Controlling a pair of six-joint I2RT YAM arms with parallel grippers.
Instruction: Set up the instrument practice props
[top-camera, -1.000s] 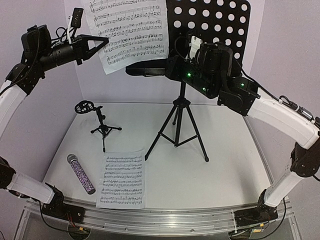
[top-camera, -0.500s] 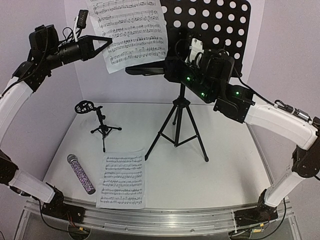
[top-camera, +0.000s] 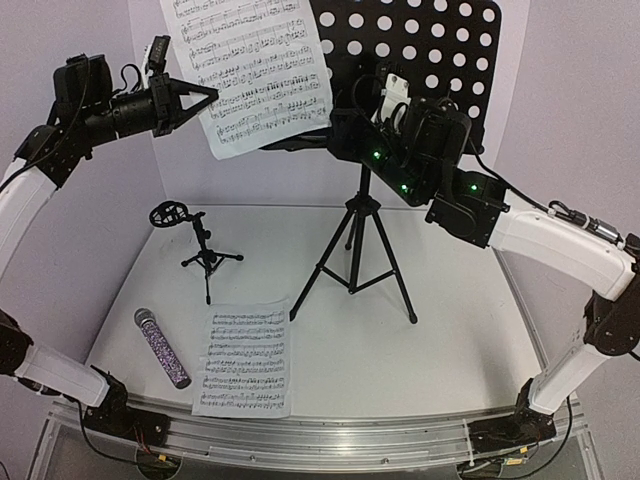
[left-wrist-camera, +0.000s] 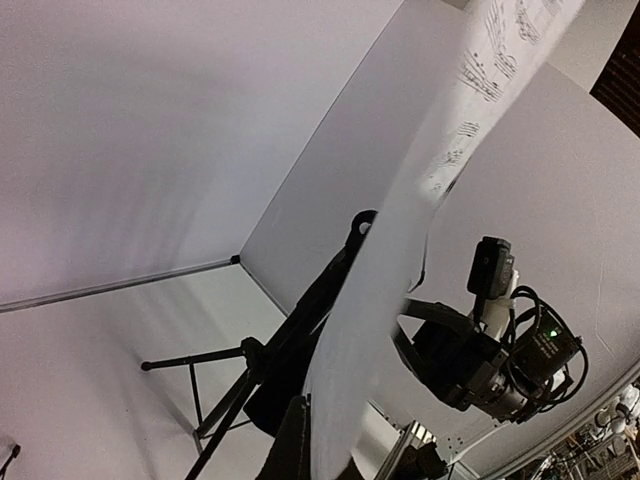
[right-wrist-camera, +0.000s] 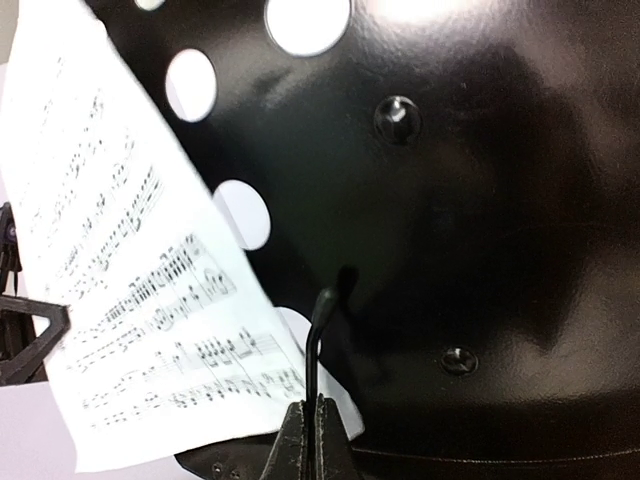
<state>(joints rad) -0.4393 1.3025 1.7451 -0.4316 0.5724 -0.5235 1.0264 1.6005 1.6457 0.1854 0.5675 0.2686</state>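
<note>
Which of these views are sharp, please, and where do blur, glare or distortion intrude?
Top external view: sharp and evenly lit, though the wide lens bows the table edges. Left wrist view: the sheet, close to the lens, is soft and blurred. Right wrist view: the same sheet's notes are smeared, and glare washes the top of the black tray.

Music stand (top-camera: 360, 210) black, tray punched with round holes. Raised sheet-music page (top-camera: 250, 70) white with black staves and notes, same print on the flat page (top-camera: 243, 360). Microphone (top-camera: 163, 348) purple glitter, silver mesh head. Mic stand (top-camera: 205, 255) black. Table (top-camera: 450, 330) white. Right arm (top-camera: 560, 245) white with black joints, green lights.
</note>
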